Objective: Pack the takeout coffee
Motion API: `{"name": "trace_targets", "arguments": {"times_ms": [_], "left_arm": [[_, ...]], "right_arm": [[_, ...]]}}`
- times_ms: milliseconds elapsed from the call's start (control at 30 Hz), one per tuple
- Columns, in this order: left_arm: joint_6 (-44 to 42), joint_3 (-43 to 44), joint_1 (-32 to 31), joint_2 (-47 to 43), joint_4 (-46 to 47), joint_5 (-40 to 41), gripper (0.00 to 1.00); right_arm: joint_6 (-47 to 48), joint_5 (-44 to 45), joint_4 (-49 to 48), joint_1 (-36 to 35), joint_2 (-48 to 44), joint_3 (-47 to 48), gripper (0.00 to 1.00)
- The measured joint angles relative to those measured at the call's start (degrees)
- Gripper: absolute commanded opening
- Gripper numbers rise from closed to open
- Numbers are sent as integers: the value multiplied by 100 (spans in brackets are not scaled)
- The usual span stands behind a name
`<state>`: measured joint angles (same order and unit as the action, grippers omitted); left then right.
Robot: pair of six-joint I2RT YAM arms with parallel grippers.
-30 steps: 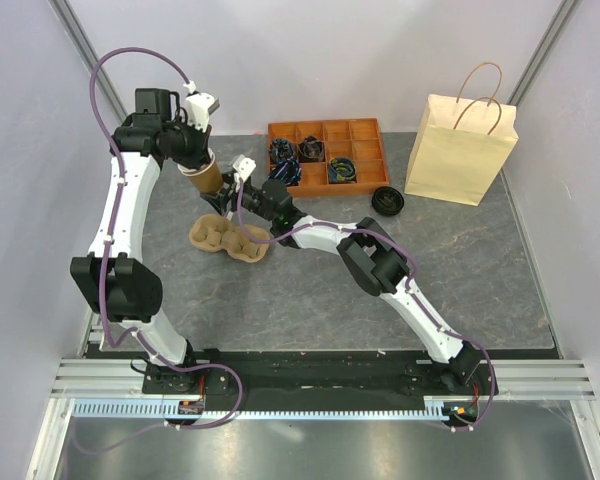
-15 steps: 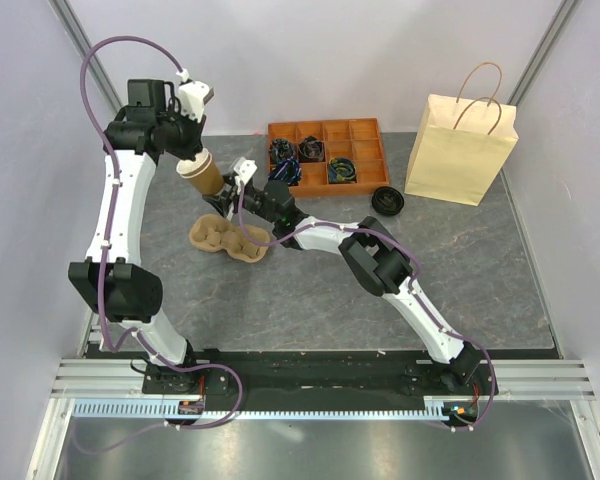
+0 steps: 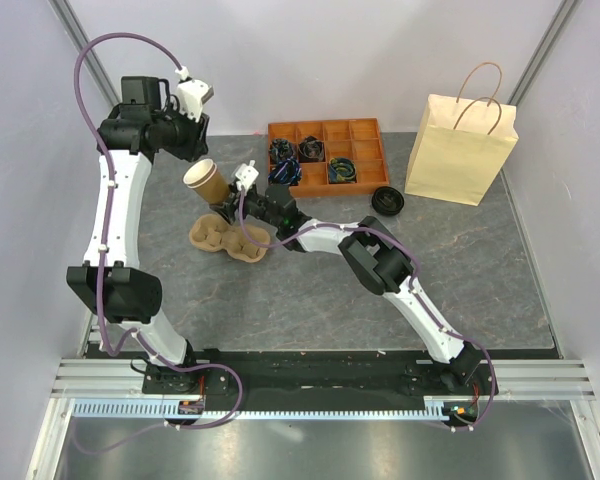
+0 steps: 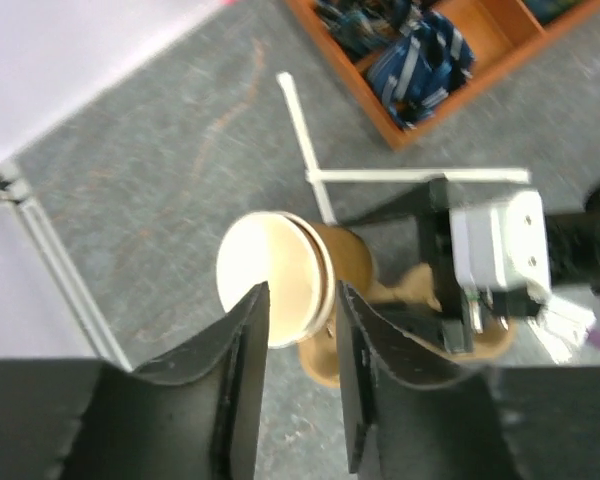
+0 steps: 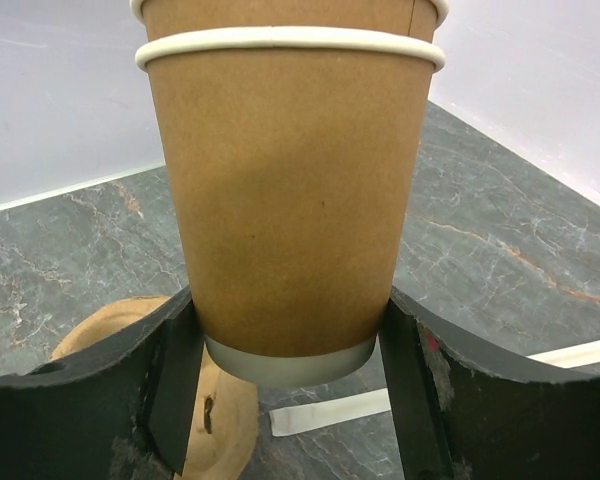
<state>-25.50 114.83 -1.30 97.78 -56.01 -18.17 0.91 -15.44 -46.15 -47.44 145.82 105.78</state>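
Upper left, the lidless brown cup has just been released by the now-parted left gripper and is grasped by the right gripper alone, so the handover is judged complete.

The left gripper lets go of the cup. Its fingers, clamped on the cup a second ago, now stand apart, and it pulls back toward the far left, clear of the cup. The cup, no longer covered, shows its open mouth and leans left, held at its base by the right gripper alone.
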Motion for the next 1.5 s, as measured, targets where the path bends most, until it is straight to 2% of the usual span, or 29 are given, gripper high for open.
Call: {"name": "trace_targets", "arguments": {"times_ms": [133, 367, 467, 1500], "left_arm": [[-94, 181, 55, 129, -592, -380, 45], [-116, 645, 280, 682, -1281, -844, 34], [-107, 684, 352, 866, -1432, -894, 34], [-26, 702, 424, 1331, -1591, -1117, 36]], "right_arm": [[-13, -87, -83, 52, -7, -48, 48], [-24, -177, -262, 101, -46, -315, 46], [-24, -219, -330, 101, -70, -391, 46], [-22, -407, -529, 98, -262, -603, 44]]}}
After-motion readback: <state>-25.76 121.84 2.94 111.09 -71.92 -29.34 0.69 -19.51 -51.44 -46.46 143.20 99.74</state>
